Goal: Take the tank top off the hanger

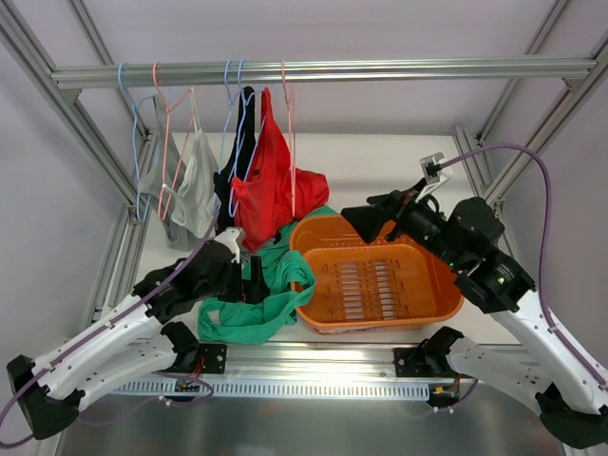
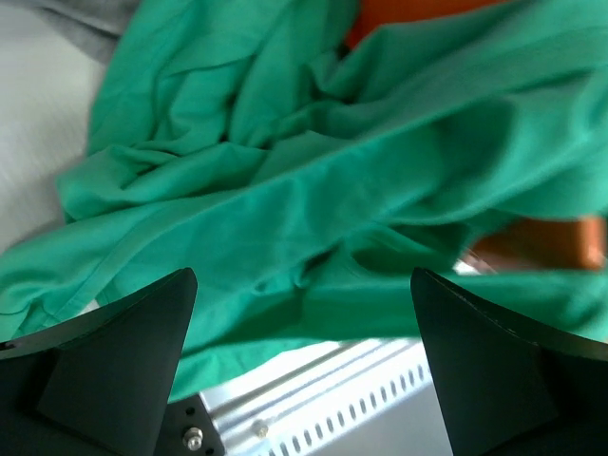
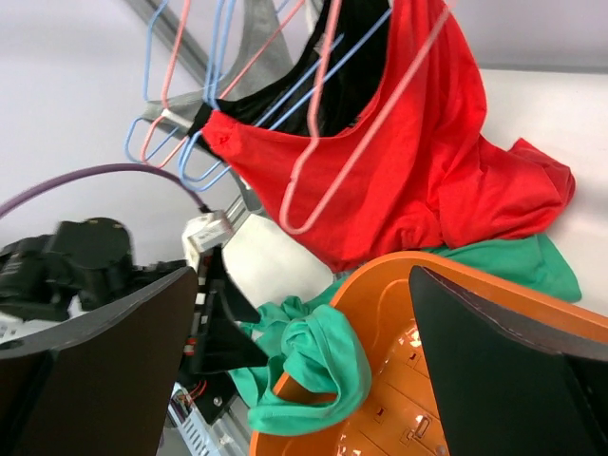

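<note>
The teal-green tank top (image 1: 249,319) lies crumpled on the table, one part draped over the left rim of the orange basket (image 1: 446,285). It fills the left wrist view (image 2: 285,171) and shows in the right wrist view (image 3: 323,351). The salmon-pink hanger (image 1: 291,142) hangs bare on the rail in front of the red top, also in the right wrist view (image 3: 297,230). My left gripper (image 1: 249,277) is open right over the tank top, holding nothing (image 2: 302,275). My right gripper (image 1: 375,220) is open and empty above the basket's far rim (image 3: 304,275).
The rail (image 1: 380,69) carries a red top (image 1: 271,185), a black garment (image 1: 246,109), a pale grey-white top (image 1: 195,180) on another pink hanger, and light blue hangers (image 1: 231,104). Frame posts stand at both sides. The basket (image 3: 456,275) is otherwise empty.
</note>
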Robot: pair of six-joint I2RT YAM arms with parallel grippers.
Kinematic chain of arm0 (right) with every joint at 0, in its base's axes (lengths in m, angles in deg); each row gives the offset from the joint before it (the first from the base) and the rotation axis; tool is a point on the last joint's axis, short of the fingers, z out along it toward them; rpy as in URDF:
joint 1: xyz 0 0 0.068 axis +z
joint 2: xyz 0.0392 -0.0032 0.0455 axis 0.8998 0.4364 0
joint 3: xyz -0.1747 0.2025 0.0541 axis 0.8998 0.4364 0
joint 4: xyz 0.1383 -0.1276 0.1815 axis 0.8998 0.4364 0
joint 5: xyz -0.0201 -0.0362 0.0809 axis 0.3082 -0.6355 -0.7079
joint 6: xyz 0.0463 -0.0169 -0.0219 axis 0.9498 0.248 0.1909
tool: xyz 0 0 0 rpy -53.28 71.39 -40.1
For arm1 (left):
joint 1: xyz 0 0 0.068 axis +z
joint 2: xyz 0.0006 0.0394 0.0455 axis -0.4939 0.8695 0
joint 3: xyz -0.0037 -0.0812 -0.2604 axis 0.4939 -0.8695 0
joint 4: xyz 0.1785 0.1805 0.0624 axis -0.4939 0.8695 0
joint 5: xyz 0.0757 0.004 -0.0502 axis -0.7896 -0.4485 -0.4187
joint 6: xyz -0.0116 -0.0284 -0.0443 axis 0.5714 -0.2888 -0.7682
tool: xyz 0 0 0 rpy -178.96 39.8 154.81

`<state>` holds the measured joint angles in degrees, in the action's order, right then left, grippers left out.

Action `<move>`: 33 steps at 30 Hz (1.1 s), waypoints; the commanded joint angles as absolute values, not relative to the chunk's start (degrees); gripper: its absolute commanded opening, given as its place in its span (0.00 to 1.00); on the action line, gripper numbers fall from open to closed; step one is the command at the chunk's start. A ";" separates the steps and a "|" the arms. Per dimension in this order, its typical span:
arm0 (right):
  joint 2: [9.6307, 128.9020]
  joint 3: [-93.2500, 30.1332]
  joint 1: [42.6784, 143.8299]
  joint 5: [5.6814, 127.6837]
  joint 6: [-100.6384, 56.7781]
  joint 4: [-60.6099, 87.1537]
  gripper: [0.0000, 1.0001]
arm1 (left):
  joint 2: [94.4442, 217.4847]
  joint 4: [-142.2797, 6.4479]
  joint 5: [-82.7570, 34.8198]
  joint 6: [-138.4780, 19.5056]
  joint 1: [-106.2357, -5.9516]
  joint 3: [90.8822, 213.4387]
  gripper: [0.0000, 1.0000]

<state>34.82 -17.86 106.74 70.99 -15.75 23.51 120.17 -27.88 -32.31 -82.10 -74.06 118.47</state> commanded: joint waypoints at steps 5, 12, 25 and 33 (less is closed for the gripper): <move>30.55 -16.66 106.84 63.17 -20.39 25.24 1.00 | 122.47 -36.27 -46.30 -89.39 -77.76 110.24 0.99; 30.55 -15.61 106.76 59.82 -20.92 26.04 0.99 | 131.70 -41.03 -46.99 -94.04 -77.85 105.57 0.99; 26.86 -14.37 106.76 59.29 -20.75 26.21 1.00 | 128.91 -41.99 -48.76 -101.61 -77.93 99.94 0.07; 25.28 -14.20 106.76 60.70 -21.89 26.65 0.99 | 113.36 -40.76 -47.52 -99.24 -78.55 104.15 0.00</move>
<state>26.03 -14.34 106.74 60.19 -20.45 27.51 119.02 -40.69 -47.69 -100.26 -77.62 100.50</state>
